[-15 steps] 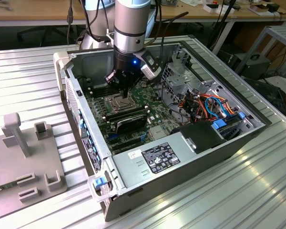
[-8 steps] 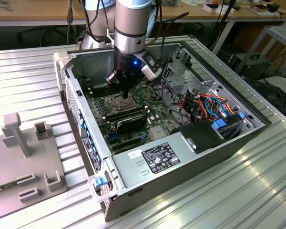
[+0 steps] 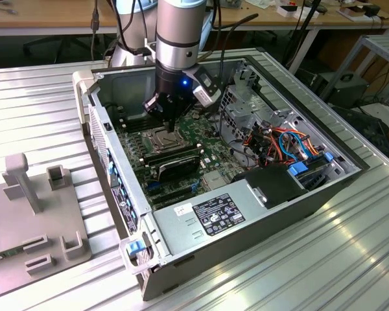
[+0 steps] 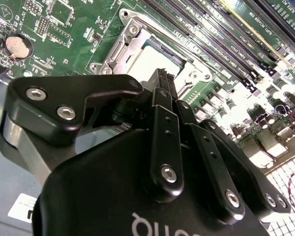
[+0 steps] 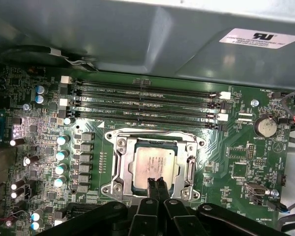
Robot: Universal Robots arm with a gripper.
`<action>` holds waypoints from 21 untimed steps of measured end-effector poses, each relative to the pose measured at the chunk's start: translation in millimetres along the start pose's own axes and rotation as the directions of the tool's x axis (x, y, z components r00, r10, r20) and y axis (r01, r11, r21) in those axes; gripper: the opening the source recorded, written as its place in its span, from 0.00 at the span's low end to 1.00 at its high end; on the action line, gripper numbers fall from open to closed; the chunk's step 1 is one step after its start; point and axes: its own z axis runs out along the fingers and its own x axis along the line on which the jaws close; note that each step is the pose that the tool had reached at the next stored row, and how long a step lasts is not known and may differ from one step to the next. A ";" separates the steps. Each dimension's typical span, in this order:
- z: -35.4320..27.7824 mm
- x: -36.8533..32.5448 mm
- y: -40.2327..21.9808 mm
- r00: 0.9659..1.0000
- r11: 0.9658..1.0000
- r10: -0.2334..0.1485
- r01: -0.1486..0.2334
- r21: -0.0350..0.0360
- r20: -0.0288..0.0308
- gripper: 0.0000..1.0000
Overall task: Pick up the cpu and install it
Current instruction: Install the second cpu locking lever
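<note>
We see a ribbed metal bench (image 3: 298, 259) carrying an open computer case (image 3: 246, 214), which lies on its side across the bench's middle. Near the bench edge at the exterior view's left we find a grey fixture plate (image 3: 32, 227) with upright blocks, apart from the case.

My gripper (image 5: 156, 189) is matte black with silver screw heads. The cpu (image 5: 154, 163) has a pale silver-grey lid, set in a bright metal socket frame (image 5: 119, 162). The motherboard (image 5: 246, 162) is dark green, dotted with pale blue-topped capacitors (image 5: 62, 155). Memory slots (image 5: 147, 101) are black with white clips. The computer case (image 3: 272, 220) is grey steel; inside it run orange and blue cables (image 3: 292, 142).
</note>
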 end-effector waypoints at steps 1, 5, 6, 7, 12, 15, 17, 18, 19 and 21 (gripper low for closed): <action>0.0 0.0 0.0 1.000 1.000 0.000 0.000 0.000 0.000 0.11; -4.4 -0.2 -0.4 1.000 1.000 0.000 0.000 0.000 0.000 0.11; -4.4 -0.2 -0.4 1.000 1.000 0.000 0.000 0.000 0.000 0.11; -4.4 -0.2 -0.4 1.000 1.000 0.000 0.000 0.000 0.000 0.11; -4.3 0.0 -2.9 1.000 1.000 0.000 0.000 0.000 0.000 0.11; -4.3 0.1 -3.3 1.000 1.000 0.000 0.000 0.000 0.000 0.11; -5.9 0.0 -3.5 1.000 1.000 0.000 0.000 0.000 0.000 0.11; -7.3 -0.1 -3.5 1.000 1.000 0.000 0.000 0.000 0.000 0.11; -8.8 -0.2 -3.6 1.000 1.000 0.000 0.000 0.000 0.000 0.11; -11.9 -0.3 -3.7 1.000 1.000 0.000 0.000 0.000 0.000 0.11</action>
